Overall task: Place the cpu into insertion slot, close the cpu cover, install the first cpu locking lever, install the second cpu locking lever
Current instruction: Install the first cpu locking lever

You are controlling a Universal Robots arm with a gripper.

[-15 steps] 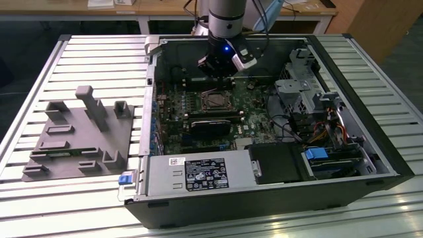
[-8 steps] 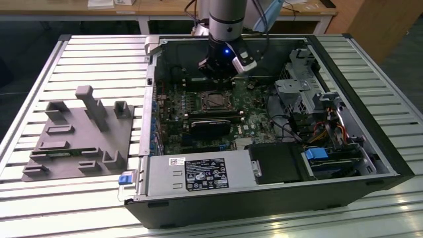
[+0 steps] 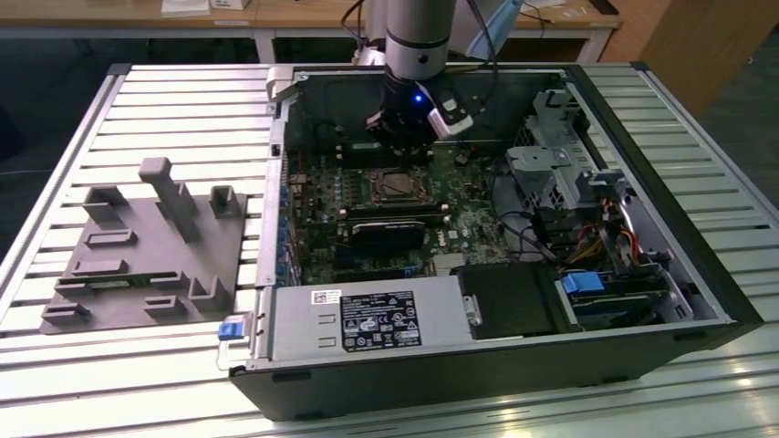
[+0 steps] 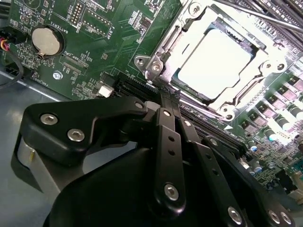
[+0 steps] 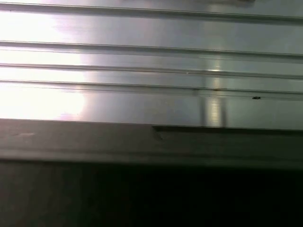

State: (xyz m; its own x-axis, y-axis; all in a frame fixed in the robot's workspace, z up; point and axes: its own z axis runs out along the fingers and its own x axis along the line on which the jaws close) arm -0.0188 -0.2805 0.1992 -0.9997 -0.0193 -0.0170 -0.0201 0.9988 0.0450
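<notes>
**CPU seated in socket, gripper poised just above the board**

The open computer case (image 3: 681, 274) lies on its side on a ribbed metal table (image 3: 182, 100), holding the green motherboard (image 3: 328, 228), a power supply (image 3: 365, 321) along its near edge and a drive cage (image 3: 554, 169) at the exterior view's right. Near the case's far wall, the arm's gripper (image 3: 399, 146) hangs over the board, just beyond the insertion slot (image 3: 396, 186).

In the second wrist view the cpu (image 4: 215, 64) sits flat inside the insertion slot (image 4: 165, 47), its pale metal top glaring white. The cpu cover (image 4: 258, 71) appears to lie down around the chip, framing it, though the glare makes this hard to confirm. The gripper's black fingers (image 4: 168, 142) lie pressed together, closed on nothing, their tips just short of the socket's corner. A coin battery (image 4: 47, 40) sits on the board well apart from the socket.

On the table beside the case, toward the exterior view's left, rests a grey moulded fixture (image 3: 146, 251).
</notes>
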